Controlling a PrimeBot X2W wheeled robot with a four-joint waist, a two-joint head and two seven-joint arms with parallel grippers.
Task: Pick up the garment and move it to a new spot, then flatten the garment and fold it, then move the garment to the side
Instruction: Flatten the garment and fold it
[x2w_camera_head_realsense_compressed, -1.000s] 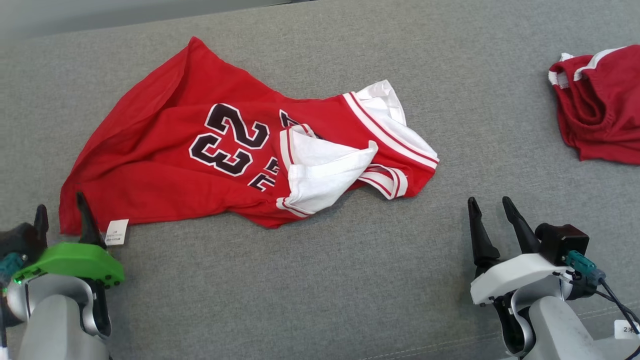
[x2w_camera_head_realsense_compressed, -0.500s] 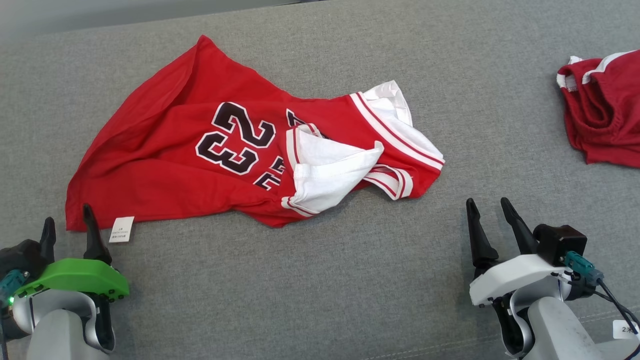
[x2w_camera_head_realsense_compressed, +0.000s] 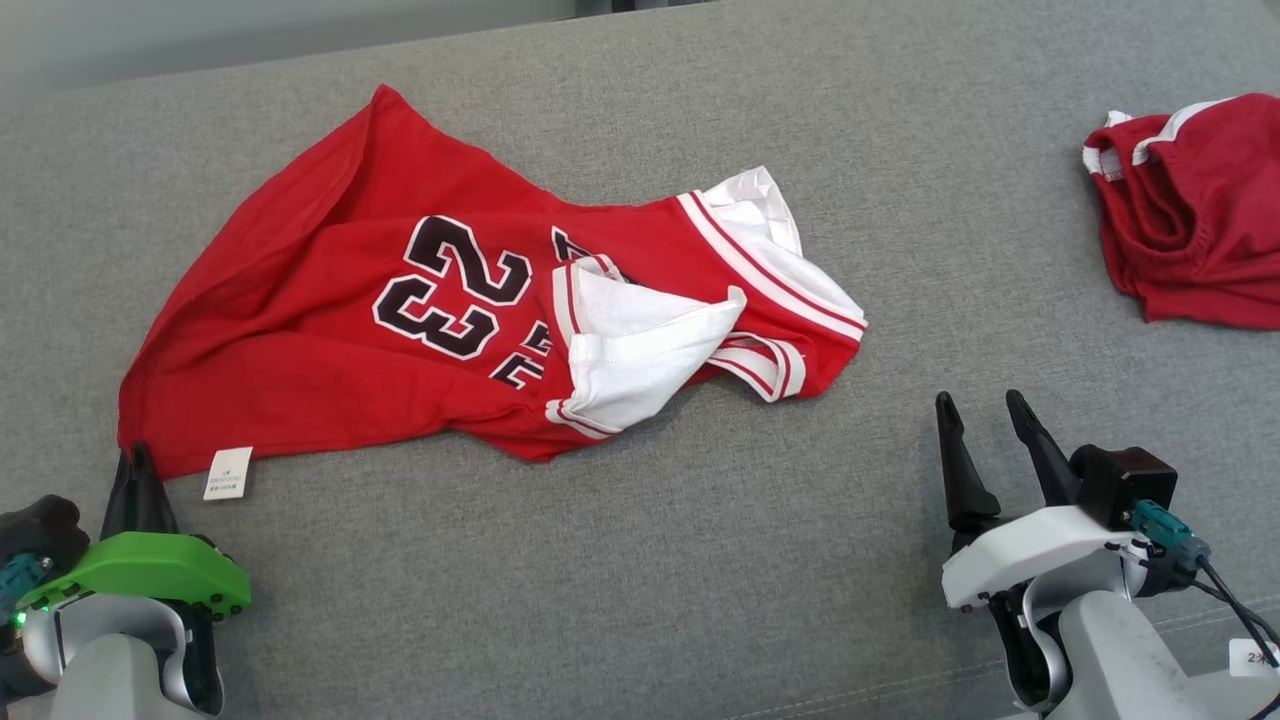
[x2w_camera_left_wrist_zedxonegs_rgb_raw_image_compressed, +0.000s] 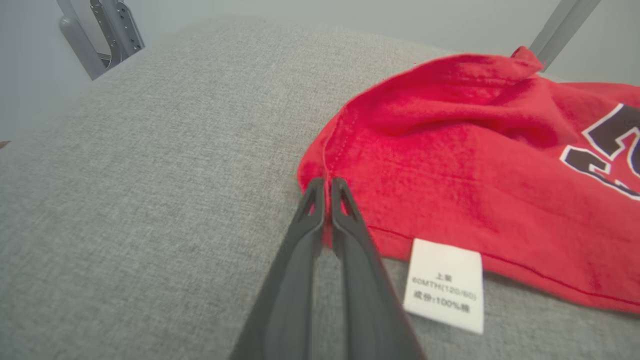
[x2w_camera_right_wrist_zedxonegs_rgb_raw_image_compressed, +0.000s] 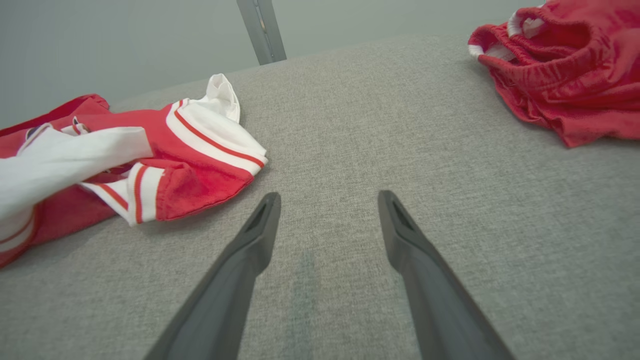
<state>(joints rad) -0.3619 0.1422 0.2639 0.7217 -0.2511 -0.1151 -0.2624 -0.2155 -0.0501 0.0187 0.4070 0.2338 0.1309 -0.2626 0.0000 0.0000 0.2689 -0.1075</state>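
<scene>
Our left claw (x2w_camera_left_wrist_zedxonegs_rgb_raw_image_compressed: 324, 186) is pinched together on the near hem corner of the red jersey (x2w_camera_head_realsense_compressed: 330, 340). A sliver of red cloth shows between its fingers, just beside the white care label (x2w_camera_head_realsense_compressed: 227, 473). The jersey lies crumpled across the left and middle of the grey worktop (x2w_camera_head_realsense_compressed: 640, 580), with its white-trimmed shoulder end folded over itself toward the centre. Our right claw (x2w_camera_head_realsense_compressed: 978, 398) stands apart and empty over bare worktop at the front right, well clear of the cloth.

The bite looks thin to us. It sits right at the corner's edge, so a quick lift could let the fabric slip out or raise only one layer. Hauling from a single corner would also drag the bunched shoulder end and twist it further.

The worktop's far edge runs near the jersey's far corner, so there is little room that way. We cannot tell where the left edge falls. The red shorts (x2w_camera_head_realsense_compressed: 1190, 240) lie by the right edge. Open room lies along the front and centre-right.
</scene>
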